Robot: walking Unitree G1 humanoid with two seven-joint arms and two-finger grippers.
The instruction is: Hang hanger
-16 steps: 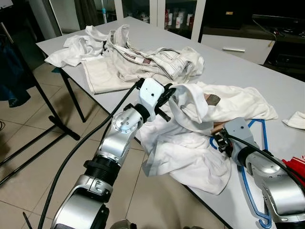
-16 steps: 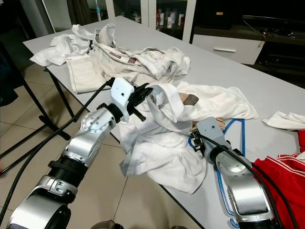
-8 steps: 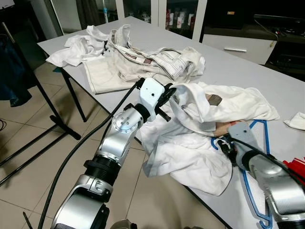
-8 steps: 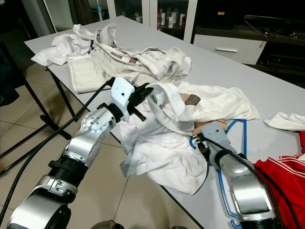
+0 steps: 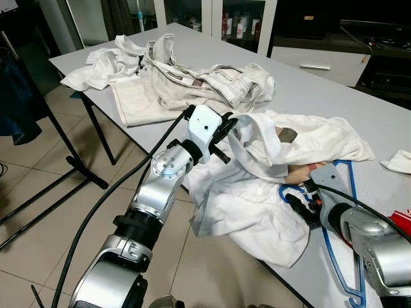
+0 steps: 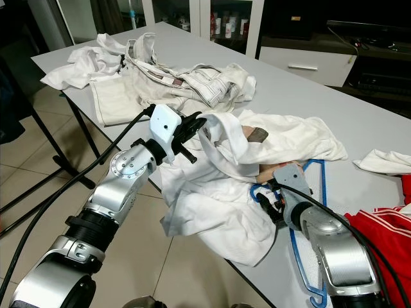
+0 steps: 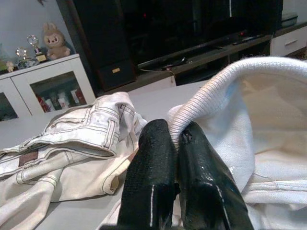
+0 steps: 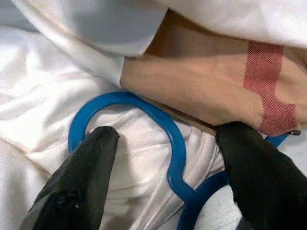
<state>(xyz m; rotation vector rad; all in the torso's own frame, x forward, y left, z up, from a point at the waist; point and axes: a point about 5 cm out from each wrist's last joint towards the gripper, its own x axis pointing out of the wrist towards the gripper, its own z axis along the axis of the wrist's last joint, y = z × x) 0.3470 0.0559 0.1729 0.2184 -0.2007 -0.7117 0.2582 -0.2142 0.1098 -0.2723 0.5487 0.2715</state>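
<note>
Right fingers (image 8: 84,187) astride blue hanger hook (image 8: 163,129)

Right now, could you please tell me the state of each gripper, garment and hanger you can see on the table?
left gripper: shut on the ribbed collar of the white shirt, lifting it.
right gripper: open, fingers either side of the blue hanger hook.
blue hanger: lying flat, hook over the shirt.
cream trousers: crumpled on the table.
red garment: heaped at the table edge.

Blue hanger (image 5: 339,231): part of its frame hidden under the right arm. Red garment (image 6: 385,231) cut off by the picture's edge. Cabinet bottles (image 6: 221,25) too small to identify.
</note>
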